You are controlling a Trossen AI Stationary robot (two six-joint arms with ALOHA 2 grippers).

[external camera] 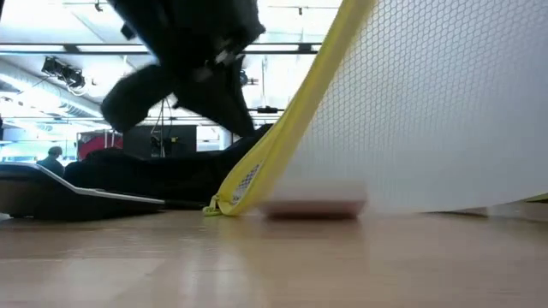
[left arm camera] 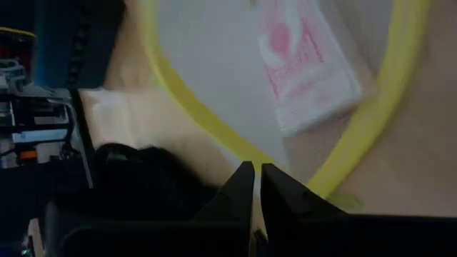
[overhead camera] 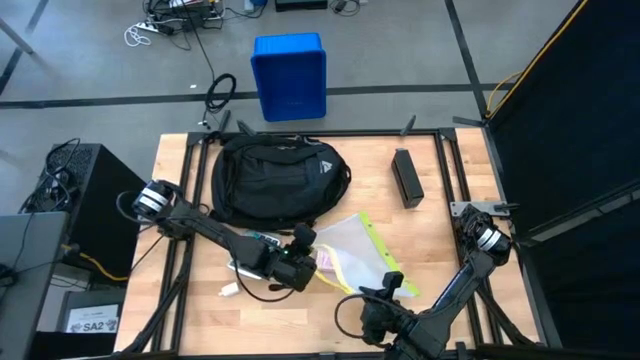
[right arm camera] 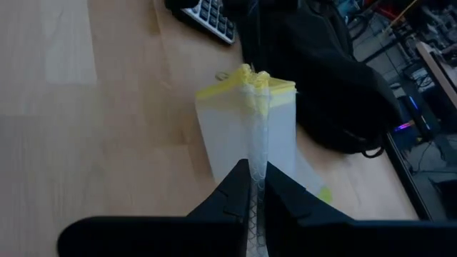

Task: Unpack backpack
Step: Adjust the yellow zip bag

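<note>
The black backpack [overhead camera: 275,180] lies flat on the table's far left part; no gripper touches it. A clear mesh pouch [overhead camera: 360,250] with a yellow edge lies in front of it and holds a pink packet [left arm camera: 307,71]. My left gripper [overhead camera: 312,262] [left arm camera: 255,171] is shut at the pouch's left edge. My right gripper [overhead camera: 385,293] [right arm camera: 257,168] is shut on the pouch's near right part. In the low view the pouch [external camera: 411,103] rises steeply, with its yellow corner [external camera: 223,205] on the table. My left gripper holds nothing between its two fingertips and hovers by the pouch's yellow edge [left arm camera: 275,163], near a rounded corner, coming from the table's left. The pouch spreads away beyond the fingers. My right gripper pinches a raised fold of the mesh [right arm camera: 257,143] between its two fingers, coming from the table's near side. The fold runs along the fingers and stands up, and the far yellow edge [right arm camera: 246,86] bunches at its end.
A calculator [overhead camera: 258,240] lies under the left arm, and a small white item [overhead camera: 228,292] lies near the front left. A black box [overhead camera: 405,177] sits on the far right of the table. A blue bin [overhead camera: 290,75] stands on the floor beyond the table.
</note>
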